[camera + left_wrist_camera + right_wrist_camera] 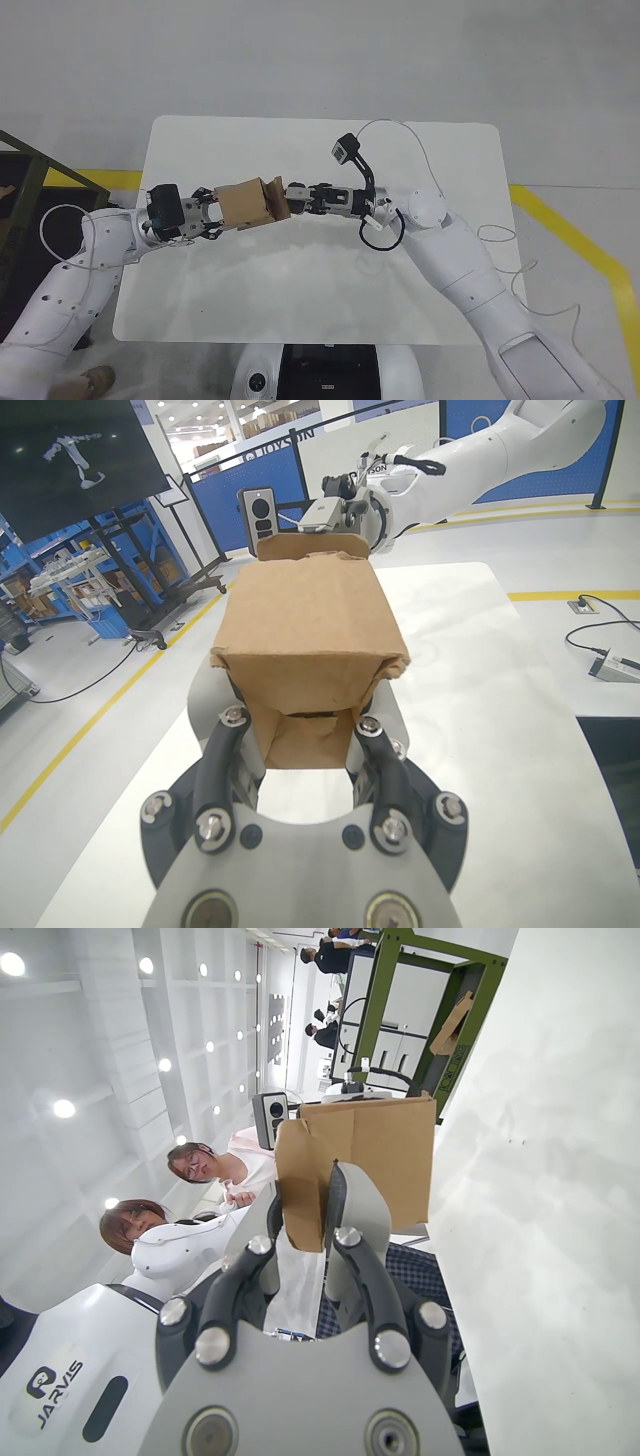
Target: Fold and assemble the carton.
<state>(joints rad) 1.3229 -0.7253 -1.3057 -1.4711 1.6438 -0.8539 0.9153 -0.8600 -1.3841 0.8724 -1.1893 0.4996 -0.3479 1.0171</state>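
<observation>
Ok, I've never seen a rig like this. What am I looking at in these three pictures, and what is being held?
This is a two-armed robot working at a white table. The top view comes from a camera on the robot above its arms, looking down. The other two pictures come from a camera on each wrist, looking out along that arm's own fingers.

Between the arms is a brown cardboard carton, partly folded into a box shape, with its end flaps not closed. The left gripper is shut on one end of it. The right gripper is still open around a flap at the opposite end. The left gripper alone holds the carton over the table.
</observation>
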